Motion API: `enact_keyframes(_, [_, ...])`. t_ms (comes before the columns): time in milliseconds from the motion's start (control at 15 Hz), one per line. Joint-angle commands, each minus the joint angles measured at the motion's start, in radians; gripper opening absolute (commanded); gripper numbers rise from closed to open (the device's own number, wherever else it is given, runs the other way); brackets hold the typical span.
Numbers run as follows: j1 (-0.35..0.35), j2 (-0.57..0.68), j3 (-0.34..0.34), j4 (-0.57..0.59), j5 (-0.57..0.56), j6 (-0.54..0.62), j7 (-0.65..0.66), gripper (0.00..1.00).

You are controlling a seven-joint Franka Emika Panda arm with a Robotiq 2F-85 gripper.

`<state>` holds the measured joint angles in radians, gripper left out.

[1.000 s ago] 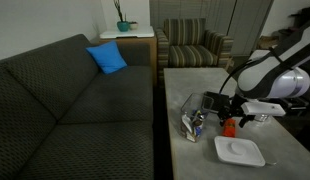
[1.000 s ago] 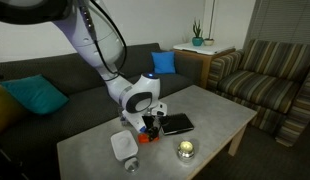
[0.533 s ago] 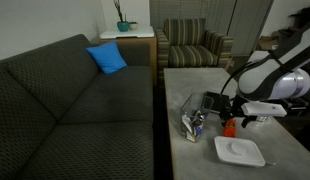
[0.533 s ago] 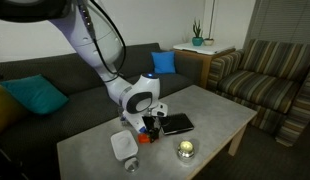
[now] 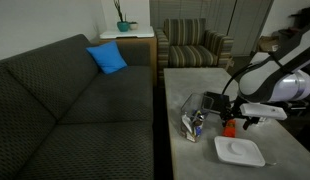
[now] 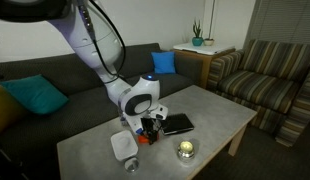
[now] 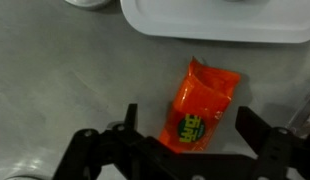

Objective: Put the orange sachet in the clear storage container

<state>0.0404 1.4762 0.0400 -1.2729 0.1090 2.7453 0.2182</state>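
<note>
The orange sachet [image 7: 202,106] lies flat on the grey table, just behind the white tray [image 7: 225,22]. My gripper [image 7: 190,125] is open, low over the table, with one black finger on either side of the sachet's near end and gaps on both sides. In an exterior view the gripper [image 5: 232,119] hangs right above the sachet [image 5: 229,128]. The clear storage container [image 5: 193,123], with blue and white items inside, stands to the sachet's couch side. In an exterior view the gripper [image 6: 150,126] partly hides the sachet.
A black square tray [image 5: 209,103] lies beyond the container, and the white tray [image 5: 238,151] sits at the table's near end. A small glowing jar [image 6: 185,150] stands near the table edge. A dark couch [image 5: 65,100] runs along the table.
</note>
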Motion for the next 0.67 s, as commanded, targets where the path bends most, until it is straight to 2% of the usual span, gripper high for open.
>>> enact_keyframes(0, [-0.006,0.0,-0.001,-0.031,0.042,0.054,0.021,1.0])
enact_keyframes(600, [0.043,0.001,-0.084,-0.051,0.053,0.079,0.149,1.0])
